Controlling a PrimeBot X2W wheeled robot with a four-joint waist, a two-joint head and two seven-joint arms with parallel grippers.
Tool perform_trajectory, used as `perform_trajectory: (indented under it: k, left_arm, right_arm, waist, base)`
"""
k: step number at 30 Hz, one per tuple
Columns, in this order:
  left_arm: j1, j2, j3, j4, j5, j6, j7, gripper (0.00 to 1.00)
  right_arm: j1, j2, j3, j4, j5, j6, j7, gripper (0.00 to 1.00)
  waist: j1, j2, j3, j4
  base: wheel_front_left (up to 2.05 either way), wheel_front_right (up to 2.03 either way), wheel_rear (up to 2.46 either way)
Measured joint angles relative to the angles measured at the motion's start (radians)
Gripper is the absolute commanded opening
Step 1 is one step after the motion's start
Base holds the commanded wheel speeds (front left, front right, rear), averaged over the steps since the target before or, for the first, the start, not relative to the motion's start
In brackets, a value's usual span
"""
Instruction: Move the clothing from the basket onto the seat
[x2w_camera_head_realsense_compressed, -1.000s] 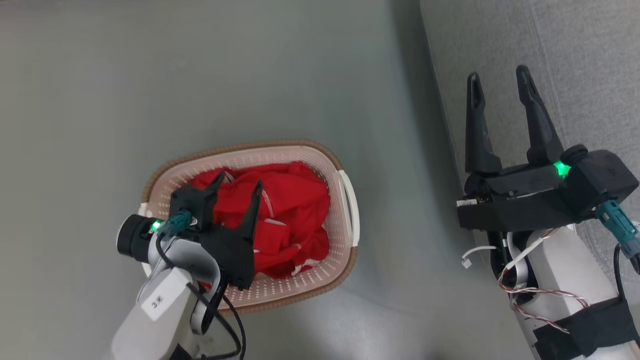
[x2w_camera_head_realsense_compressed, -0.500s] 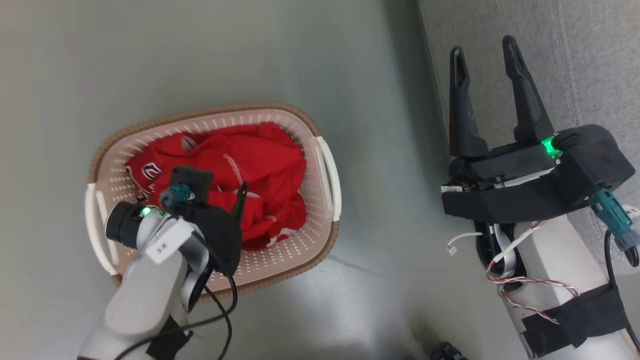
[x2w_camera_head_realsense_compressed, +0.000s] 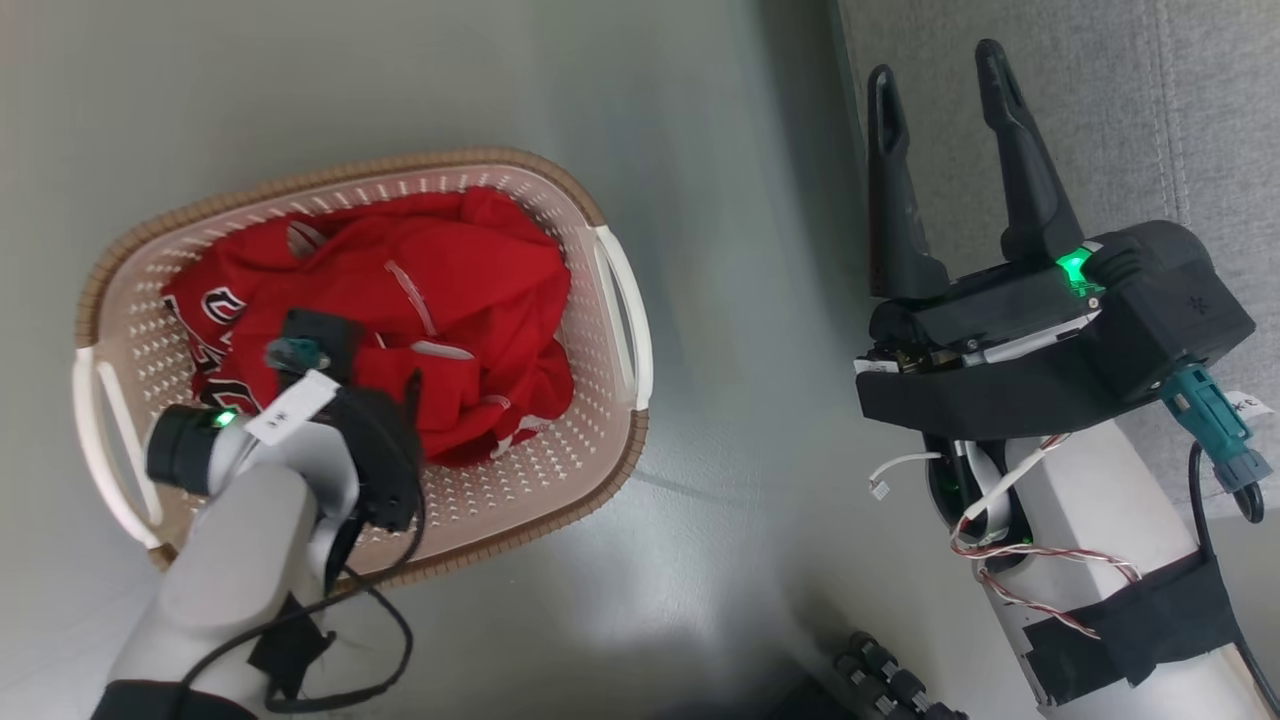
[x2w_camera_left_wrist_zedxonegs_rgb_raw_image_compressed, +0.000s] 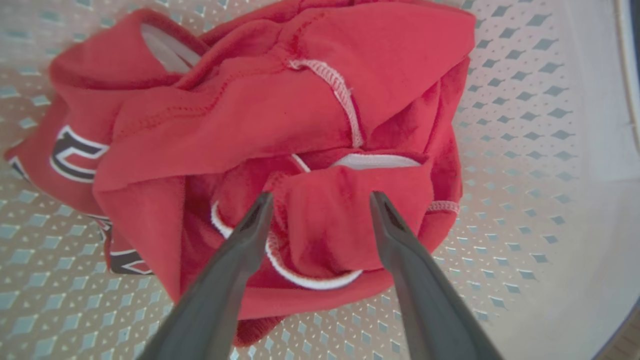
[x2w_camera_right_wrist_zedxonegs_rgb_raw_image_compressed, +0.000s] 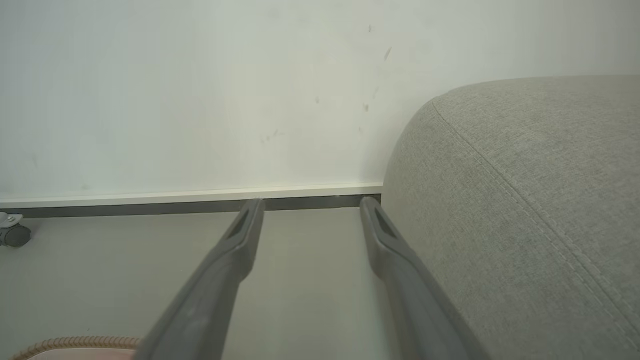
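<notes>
The red clothing lies crumpled in the cream basket, which stands on the floor at the left. My left gripper points down into the basket from the near side. In the left wrist view my left gripper is open, its fingertips straddling a raised fold of the clothing with a white stitched band; the perforated basket floor shows around it. My right gripper is open and holds nothing, up by the edge of the grey seat. The right wrist view shows the right gripper beside the seat.
Grey floor runs between the basket and the seat. A pale wall with a baseboard stands beyond, with a caster wheel at its foot. Dark parts of my base show at the bottom. The basket rim peeks in low.
The basket and clothing have shifted left in the head view. My left gripper has tipped further down into the basket, closer to the clothing. Both grippers have stayed open.
</notes>
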Motion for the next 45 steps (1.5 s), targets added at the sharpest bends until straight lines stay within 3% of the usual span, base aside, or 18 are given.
perform_trajectory:
  k: [12,13,14,16,29,45]
  left_arm:
    - [-0.030,0.019,0.043,0.116,-0.022,0.013,0.013,1.00]
    - [-0.035,0.017,0.043,0.124,-0.023,0.013,0.012,0.95]
    - [-0.039,0.016,0.043,0.129,-0.026,0.010,0.012,0.47]
    - [-0.045,0.015,0.041,0.137,-0.026,0.009,0.009,0.01]
    - [-0.072,0.001,-0.012,0.196,0.002,-0.015,-0.030,0.00]
    - [-0.062,-0.063,-0.025,0.199,-0.004,-0.045,-0.163,0.00]
  right_arm:
    - [-0.026,0.011,0.011,0.009,0.000,0.003,-0.007,1.00]
    - [-0.029,0.011,0.011,0.010,0.000,0.003,-0.007,1.00]
    - [-0.032,0.011,0.011,0.011,0.000,0.003,-0.007,1.00]
    - [-0.036,0.012,0.011,0.012,0.000,0.004,-0.007,1.00]
    - [-0.039,0.013,0.011,0.069,-0.008,0.011,-0.007,1.00]
    - [-0.023,-0.016,-0.007,0.154,-0.010,0.034,-0.007,1.00]
  waist:
    - [0.0000,0.0000,0.057,-0.018]
    - [0.0000,0.0000,0.059,-0.019]
    - [0.0000,0.0000,0.059,-0.019]
    - [0.0000,0.0000,0.061,-0.018]
    - [-0.0001,0.0000,0.031,-0.001]
    - [-0.0002,-0.0002,-0.108,0.055]
  base:
    - [0.00,0.00,0.00]
    - [0.00,0.00,0.00]
    - [0.00,0.00,0.00]
    - [0.00,0.00,0.00]
    - [0.00,0.00,0.00]
    - [0.00,0.00,0.00]
